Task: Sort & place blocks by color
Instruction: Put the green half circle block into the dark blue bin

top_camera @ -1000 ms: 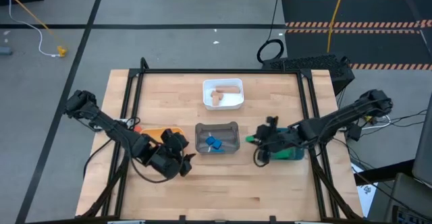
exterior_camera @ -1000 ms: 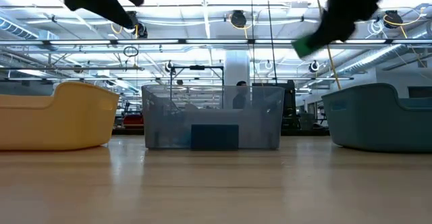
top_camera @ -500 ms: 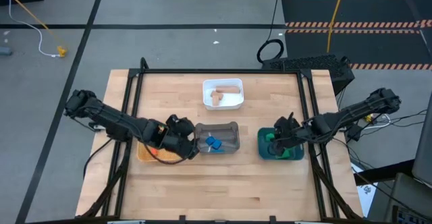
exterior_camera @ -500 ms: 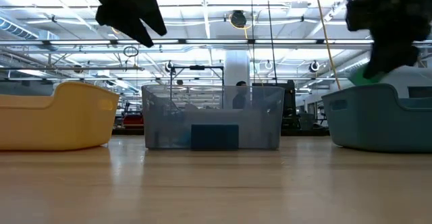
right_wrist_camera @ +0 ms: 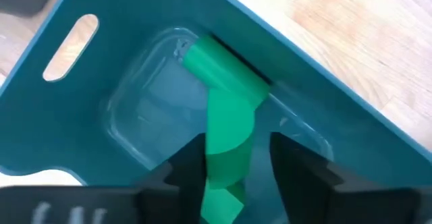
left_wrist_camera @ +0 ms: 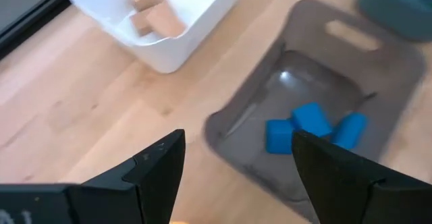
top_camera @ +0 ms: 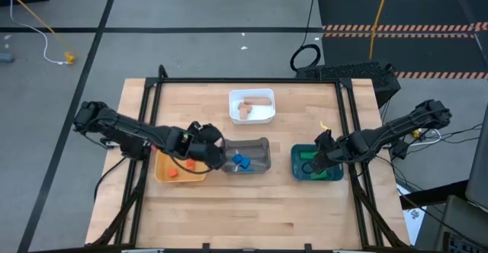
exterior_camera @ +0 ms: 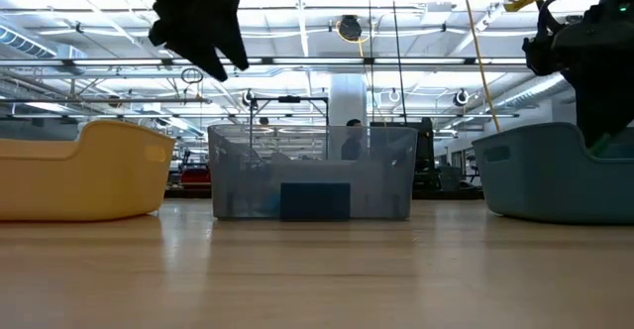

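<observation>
My right gripper [right_wrist_camera: 236, 166] points down into the teal tray [top_camera: 335, 176] at the table's right. Green blocks [right_wrist_camera: 226, 116] lie on the tray's floor, one between the parted fingers, with a gap beside one finger. My left gripper [left_wrist_camera: 236, 183] hangs open and empty over the left end of the grey tray [top_camera: 264, 142], in which blue blocks [left_wrist_camera: 310, 126] lie. Red-orange blocks [top_camera: 174, 173] lie in the yellow tray [top_camera: 162, 178]. Tan blocks [top_camera: 252, 105] lie in the white tray [top_camera: 232, 114]. My right gripper stands with a finger on either side of a green block [right_wrist_camera: 229, 140], pointing down from above. Whether either finger touches the block, I cannot tell. The block seems to rest in the tray among the other green ones.
The yellow, grey and teal trays stand in a row across the table's middle; the white tray is behind them toward the far edge. Bare wood [top_camera: 252, 207] runs along the near side. A black frame [top_camera: 145, 116] borders the table.
My right gripper has carried a green block toward the table's right edge, over the teal tray, tipping down and sinking. The block is now below the tray's rim. My left gripper has swung away from the near side to the grey tray's left end.
</observation>
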